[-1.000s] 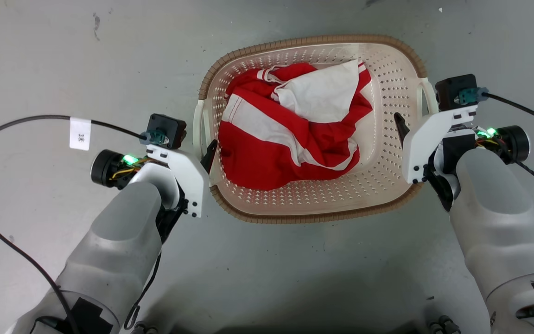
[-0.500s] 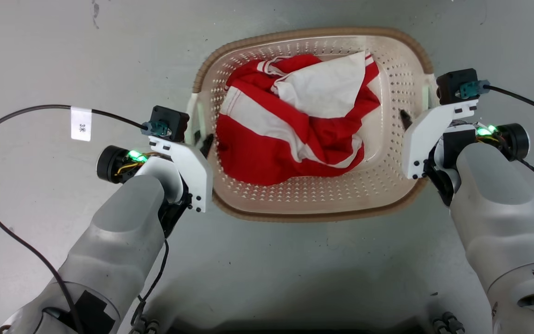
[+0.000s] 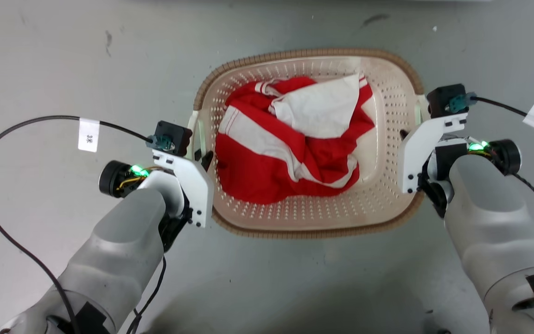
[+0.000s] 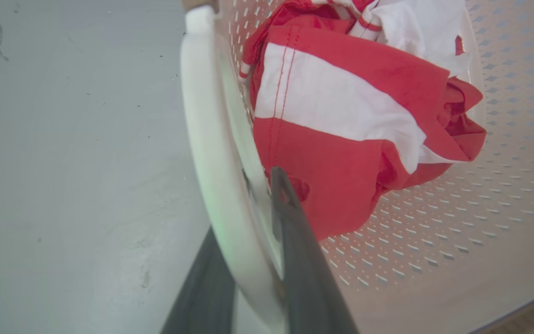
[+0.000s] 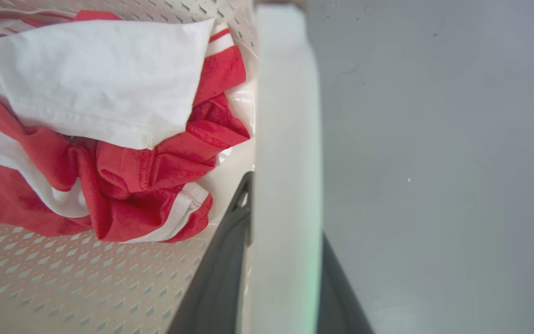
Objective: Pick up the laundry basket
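where the grey floor (image 3: 63,60) spans the frame, scuffed at upper left: laundry basket (image 3: 308,213), centre, holding red-and-white cloth (image 3: 267,176). left gripper (image 3: 203,157) clamped across the left handle (image 4: 202,116), one finger inside the wall; right gripper (image 3: 408,135) likewise clamped across the right handle (image 5: 285,139).

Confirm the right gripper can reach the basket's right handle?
Likely yes: the right gripper straddles the right handle of the laundry basket, one finger inside, one outside; the cloth is not between them.
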